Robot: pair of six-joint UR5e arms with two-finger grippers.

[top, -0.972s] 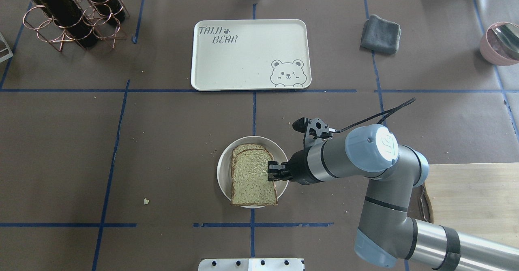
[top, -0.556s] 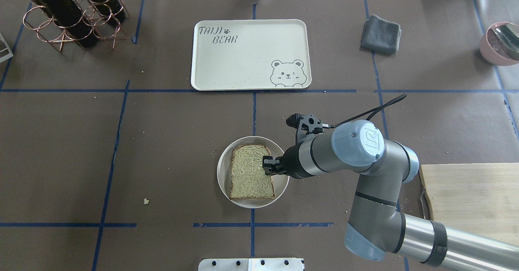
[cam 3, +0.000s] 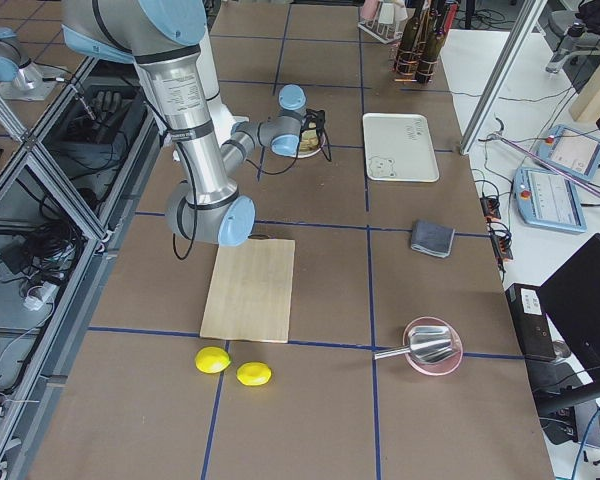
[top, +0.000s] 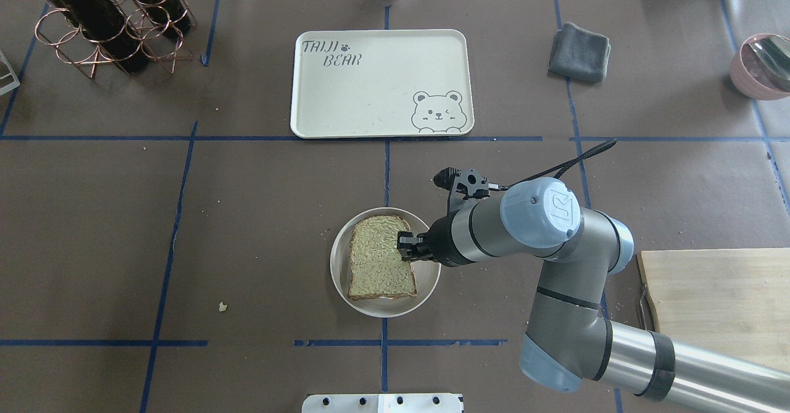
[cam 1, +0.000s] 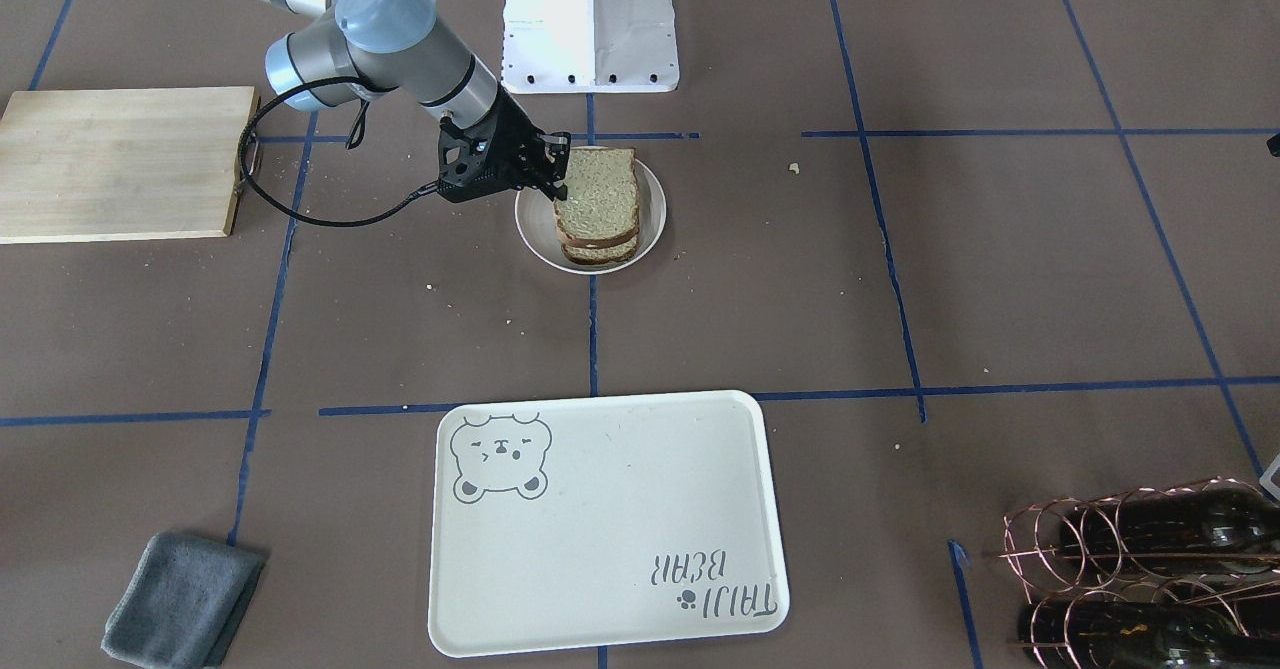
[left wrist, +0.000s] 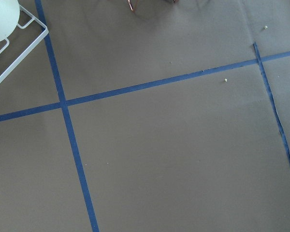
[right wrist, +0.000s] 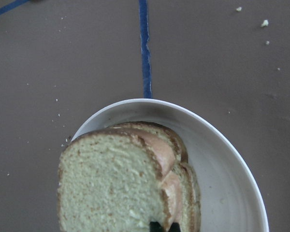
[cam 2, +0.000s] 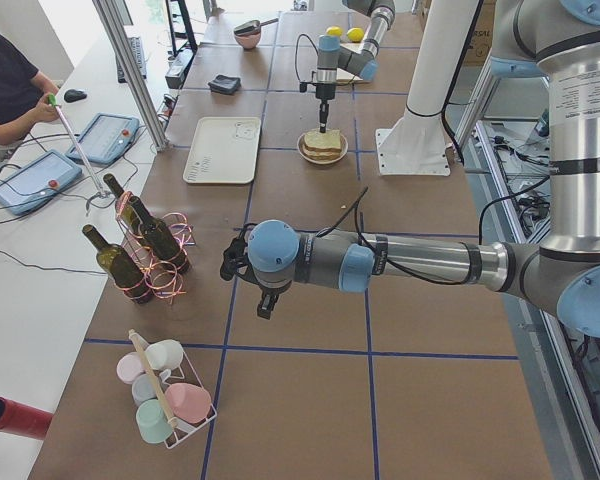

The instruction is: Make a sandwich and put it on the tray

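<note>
The sandwich sits on a small round white plate (top: 334, 263) at the table's middle front. Its top bread slice (top: 378, 258) covers the lower slice, whose edge shows in the front-facing view (cam 1: 600, 249) and the right wrist view (right wrist: 191, 191). A pale pinkish layer shows between the slices; the egg's yolk is hidden. My right gripper (top: 406, 246) is shut on the top slice's right edge (cam 1: 597, 194). The cream bear tray (top: 376, 86) lies beyond the plate with nothing on it. My left gripper (cam 2: 263, 305) hangs over bare table near the bottle rack; it is open.
A wooden cutting board (top: 716, 296) lies at the front right. A grey cloth (top: 579, 52) and a pink bowl (top: 762, 67) are at the back right. A copper bottle rack (top: 105, 24) stands back left. Two lemons (cam 3: 212, 360) lie past the board.
My right gripper moved left and slightly away from me with the top slice. The slice slid from an offset position until it covers the lower slice.
</note>
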